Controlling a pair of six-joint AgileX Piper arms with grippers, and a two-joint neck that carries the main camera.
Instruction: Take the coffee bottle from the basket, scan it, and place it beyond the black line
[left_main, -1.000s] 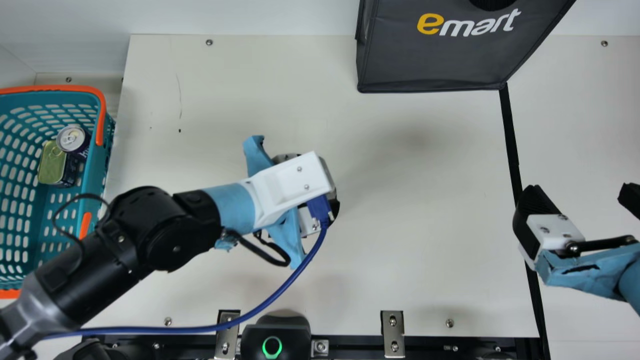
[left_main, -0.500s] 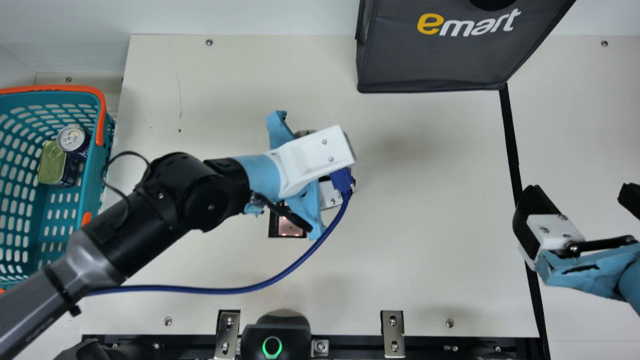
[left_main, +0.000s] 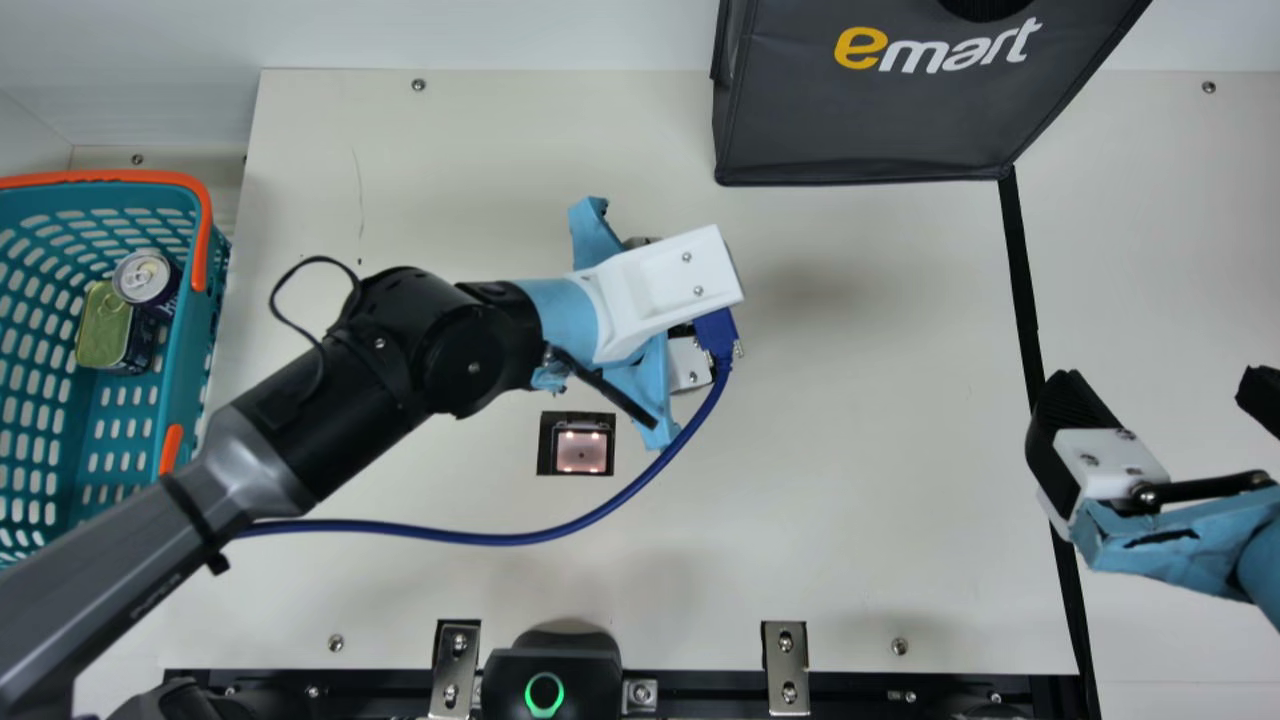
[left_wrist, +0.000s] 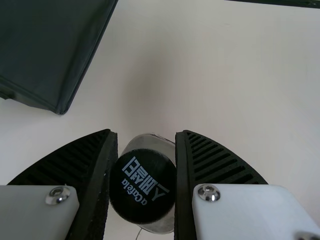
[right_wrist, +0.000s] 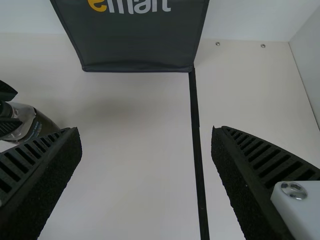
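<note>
Between the basket (left_main: 110, 178) and the black line (left_main: 1018, 270), the left gripper (left_main: 688, 365) has its jaws closed in on the coffee bottle (left_wrist: 142, 185), one against each side of the dark cap; the right wrist view shows the bottle tilted. It is on the basket's side of the line. The right gripper (left_main: 1160, 390), jaws spread wide with nothing between them, hangs over the line and stands in the way. A dark bag (left_main: 870, 120) sits by the line's far end. Near the left gripper is a lit scanner window (left_main: 581, 452); a blue cable (left_main: 480, 538) trails beside it. The basket holds a round can (left_main: 147, 277) and a flat tin (left_main: 103, 325).
</note>
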